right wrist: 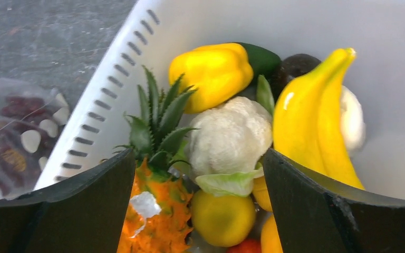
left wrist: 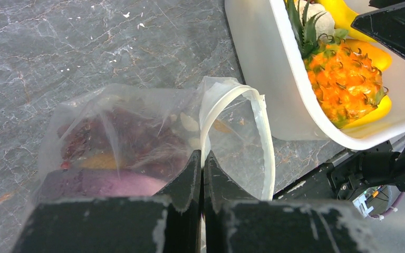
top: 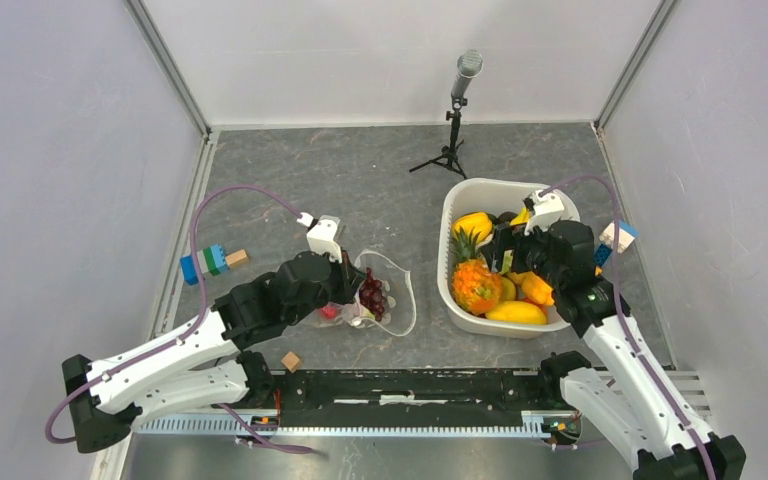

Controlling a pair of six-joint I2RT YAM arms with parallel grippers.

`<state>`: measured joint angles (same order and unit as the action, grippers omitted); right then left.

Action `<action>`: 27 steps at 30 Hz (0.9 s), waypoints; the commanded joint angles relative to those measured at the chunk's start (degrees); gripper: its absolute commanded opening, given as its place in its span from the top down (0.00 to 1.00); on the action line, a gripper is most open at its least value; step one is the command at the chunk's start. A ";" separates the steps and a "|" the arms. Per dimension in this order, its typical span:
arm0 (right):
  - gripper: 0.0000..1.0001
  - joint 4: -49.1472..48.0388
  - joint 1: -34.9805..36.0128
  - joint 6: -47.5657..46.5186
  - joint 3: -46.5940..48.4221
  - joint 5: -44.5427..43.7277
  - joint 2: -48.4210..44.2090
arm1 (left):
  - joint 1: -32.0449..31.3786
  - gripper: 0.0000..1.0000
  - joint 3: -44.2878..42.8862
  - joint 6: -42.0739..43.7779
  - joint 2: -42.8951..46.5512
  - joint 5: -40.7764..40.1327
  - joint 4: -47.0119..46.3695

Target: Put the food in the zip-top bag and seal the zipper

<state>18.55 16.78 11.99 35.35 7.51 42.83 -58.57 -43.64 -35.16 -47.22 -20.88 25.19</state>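
From above, the left claw [top: 348, 296] is pinching shut on the near edge of the zip-top bag [top: 392, 282], which is lying on the grey counter [top: 360, 180] just left of the white basket [top: 457, 205]. Purple grapes [top: 372, 295] are sitting inside the bag. The right claw [top: 516, 256] is hanging over the basket's food.

In the left wrist view, the fingers are pressing together on the bag's clear plastic. Its mouth is gaping towards the basket, with the zipper [left wrist: 266, 138] curving round as a white loop. A pineapple [left wrist: 343, 79] is lying in the basket.

In the right wrist view, the claw is standing wide, its jaws flanking a white cauliflower [right wrist: 232, 137] and gripping nothing. A yellow pepper [right wrist: 213, 71] and a banana [right wrist: 306, 116] are resting beside it.
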 commanded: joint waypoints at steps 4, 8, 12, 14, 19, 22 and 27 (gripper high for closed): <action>0.22 -2.06 -0.02 3.15 -2.54 -8.92 3.65 | 0.34 0.97 -0.45 0.19 0.19 -0.64 -1.64; 0.17 -4.44 0.01 6.47 -3.56 -7.65 7.49 | 0.38 0.96 -0.34 0.13 0.53 -0.82 -1.44; 0.15 -4.72 -0.05 9.32 -4.34 -10.81 11.40 | 0.38 0.97 -0.68 0.25 0.33 -0.67 -1.28; 0.13 -6.27 -0.18 10.71 -6.08 -13.16 11.76 | 0.39 0.97 -0.49 0.15 0.48 -0.75 -1.33; 0.17 -6.92 -1.66 13.73 -7.10 -8.36 12.90 | 0.39 0.97 -0.82 0.34 0.55 -0.73 -0.75; 0.24 -8.80 -3.37 14.28 -8.60 -7.87 13.09 | 0.43 0.97 -0.49 0.30 0.73 -0.85 -1.16; 0.25 -11.11 -4.99 12.75 -9.95 1.29 17.19 | 0.41 0.97 -0.84 0.49 0.07 -0.04 -1.37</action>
<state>6.59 12.21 26.15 27.49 3.22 56.55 -58.48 -43.64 -35.14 -47.20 -20.84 25.21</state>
